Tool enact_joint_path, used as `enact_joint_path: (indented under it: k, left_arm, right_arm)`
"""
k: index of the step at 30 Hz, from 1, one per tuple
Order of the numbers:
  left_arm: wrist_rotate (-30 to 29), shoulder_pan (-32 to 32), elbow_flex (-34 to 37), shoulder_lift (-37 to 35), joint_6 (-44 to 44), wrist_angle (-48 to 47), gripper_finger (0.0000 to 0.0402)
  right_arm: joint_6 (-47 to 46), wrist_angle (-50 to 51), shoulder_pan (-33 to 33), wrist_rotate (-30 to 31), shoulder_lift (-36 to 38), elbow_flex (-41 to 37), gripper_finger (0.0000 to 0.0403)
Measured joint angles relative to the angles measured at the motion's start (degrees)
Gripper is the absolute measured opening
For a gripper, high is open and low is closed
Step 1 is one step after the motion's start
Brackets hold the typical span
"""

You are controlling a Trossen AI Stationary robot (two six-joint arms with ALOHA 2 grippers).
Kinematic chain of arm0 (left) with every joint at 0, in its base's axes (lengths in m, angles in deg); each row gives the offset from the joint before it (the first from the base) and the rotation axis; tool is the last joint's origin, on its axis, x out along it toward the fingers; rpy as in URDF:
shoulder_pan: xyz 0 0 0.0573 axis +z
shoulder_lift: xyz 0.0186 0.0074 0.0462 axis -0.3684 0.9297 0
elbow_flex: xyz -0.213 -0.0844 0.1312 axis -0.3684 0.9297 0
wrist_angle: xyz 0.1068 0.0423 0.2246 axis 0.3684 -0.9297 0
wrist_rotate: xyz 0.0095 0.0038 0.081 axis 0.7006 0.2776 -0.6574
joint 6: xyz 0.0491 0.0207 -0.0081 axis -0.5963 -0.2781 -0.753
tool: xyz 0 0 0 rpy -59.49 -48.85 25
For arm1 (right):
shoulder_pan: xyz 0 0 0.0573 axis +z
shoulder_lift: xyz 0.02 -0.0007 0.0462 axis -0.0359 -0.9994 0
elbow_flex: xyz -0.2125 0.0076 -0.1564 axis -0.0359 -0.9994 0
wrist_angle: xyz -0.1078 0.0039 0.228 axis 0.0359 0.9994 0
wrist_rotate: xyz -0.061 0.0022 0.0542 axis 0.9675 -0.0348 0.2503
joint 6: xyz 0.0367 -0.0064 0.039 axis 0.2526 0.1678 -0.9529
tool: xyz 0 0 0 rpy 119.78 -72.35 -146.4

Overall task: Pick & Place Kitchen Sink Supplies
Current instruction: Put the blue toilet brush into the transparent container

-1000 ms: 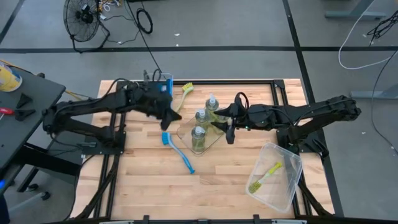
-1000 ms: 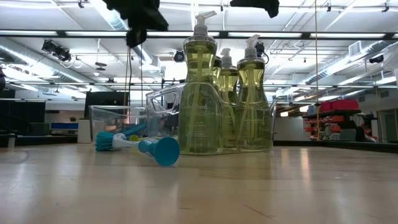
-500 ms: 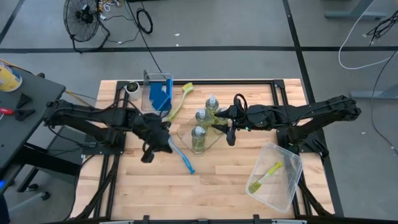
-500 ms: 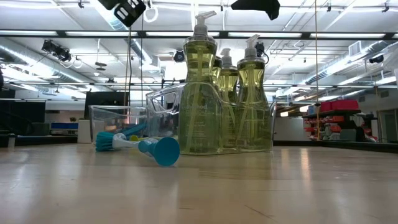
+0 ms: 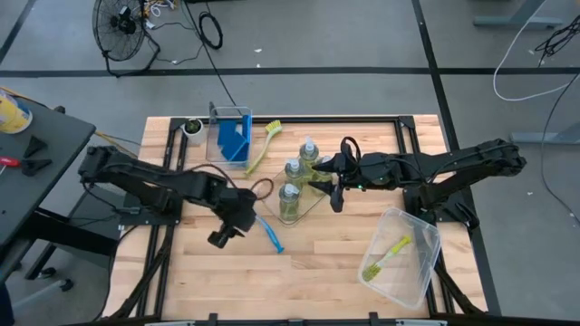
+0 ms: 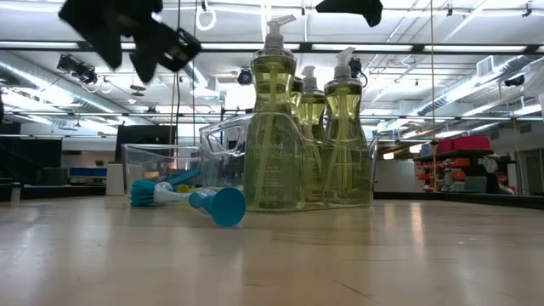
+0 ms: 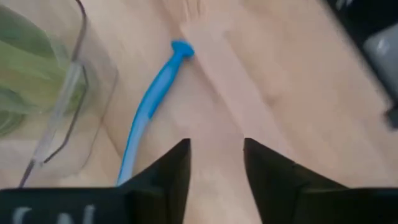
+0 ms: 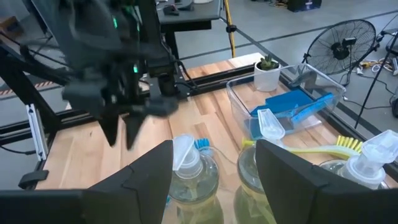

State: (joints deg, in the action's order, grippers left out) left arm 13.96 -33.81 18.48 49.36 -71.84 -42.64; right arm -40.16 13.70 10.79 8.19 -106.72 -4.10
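Four clear pump bottles of yellow-green liquid [image 5: 290, 186] stand on a clear flat tray [image 5: 313, 201] mid-table. Beside them lies a blue long-handled dish brush [image 5: 267, 233], with the left gripper [image 5: 220, 238] hovering well above the table to the left of its handle, fingers spread and empty. Over the bottles hangs the right gripper [image 5: 332, 186], also spread, holding nothing. Flat blue sponges [image 5: 234, 140] stand in a clear bin [image 5: 227, 114] at the far edge.

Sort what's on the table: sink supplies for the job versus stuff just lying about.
Job:
- soap bottles, in the flat tray
- blue brush, on the table
- yellow-green brush, beside the far bin
- yellow-green brush in the near bin
- blue sponges, in the far bin

Lying about:
- potted plant
- flat tray
- far bin
- near bin
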Motion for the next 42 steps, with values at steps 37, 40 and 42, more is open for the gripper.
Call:
enact_joint_path:
  k: [37,40,42]
  left_arm:
    - [-9.5,0.8,14.5,0.5,6.0,-8.6,0.0205]
    - [-10.5,0.8,16.6,-3.8,9.8,-4.9,0.0199]
    - [-11.0,0.8,18.0,-6.6,12.3,-0.4,0.0196]
  right_arm:
    - [0.0,0.4,0.0,0.2,0.0,0.0,0.023]
    - [0.0,0.2,0.0,1.3,0.0,0.0,0.023]
    - [0.0,0.2,0.0,2.3,0.0,0.0,0.023]
